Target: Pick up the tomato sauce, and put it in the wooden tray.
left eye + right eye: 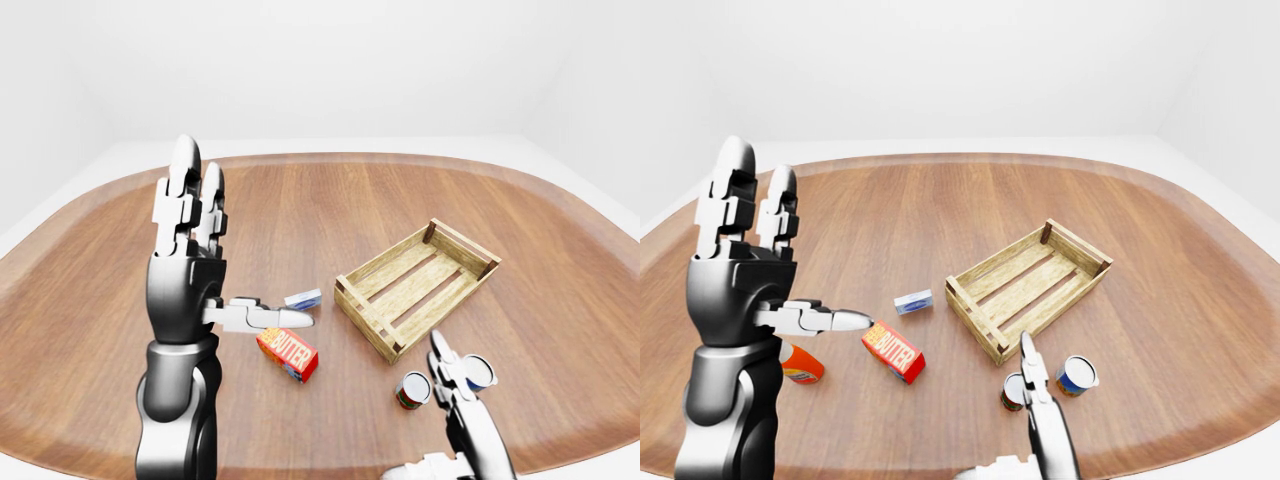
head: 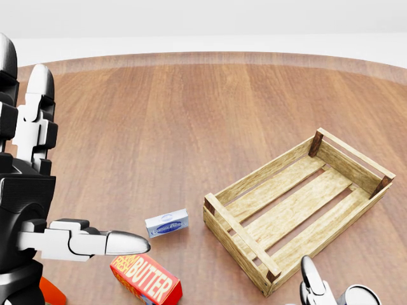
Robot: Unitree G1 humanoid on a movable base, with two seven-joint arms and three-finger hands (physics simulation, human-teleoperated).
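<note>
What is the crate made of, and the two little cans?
The wooden tray looks like pale, unvarnished wood: grain and slat gaps show. The two cans look like metal under printed labels, with shiny silvery tops; that's a guess from the render.

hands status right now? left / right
Left hand: open, raised, fingers spread, holding nothing.
Right hand: open, holding nothing, fingers extended next to the two cans.
</note>
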